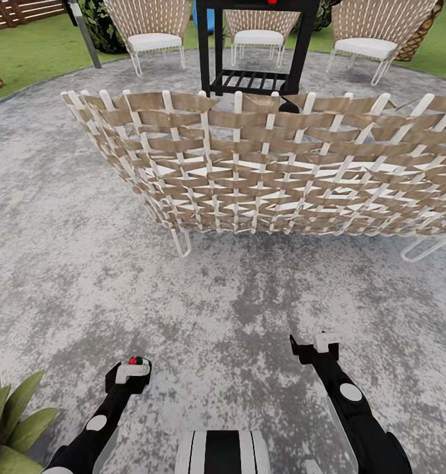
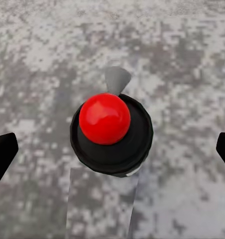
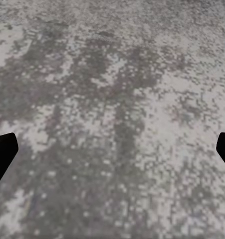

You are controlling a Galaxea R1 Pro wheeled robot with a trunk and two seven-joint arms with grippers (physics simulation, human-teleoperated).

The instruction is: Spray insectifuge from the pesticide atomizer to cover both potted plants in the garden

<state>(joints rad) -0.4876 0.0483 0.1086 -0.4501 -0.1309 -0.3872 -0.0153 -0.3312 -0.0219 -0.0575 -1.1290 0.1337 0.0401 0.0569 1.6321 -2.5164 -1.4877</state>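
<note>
Bottom left corner: pointed green leaves of a potted plant (image 1: 12, 421), at the edge of the grey mottled patio (image 1: 216, 289). Further back on that side, a strip of lawn (image 1: 31, 52) and a slatted fence (image 1: 18, 10).

Just right of the plant, the left gripper (image 1: 134, 367), pointed down at the paving. Fingers (image 2: 2, 149) spread wide. Between them, seen end-on from the wrist, a spray bottle (image 2: 110, 132): red knob on a black collar, grey nozzle, pale body below. Not touching either fingertip. Red knob also visible at that gripper from the head (image 1: 136, 361).

Across the middle, the woven back of a wicker sofa (image 1: 269, 164). Behind it a black stand (image 1: 252, 46), then three wicker chairs (image 1: 150, 26) with white cushions.

Low and right of centre, the right gripper (image 1: 315, 343), fingers (image 3: 2, 152) released and wide apart, only bare paving under them.
</note>
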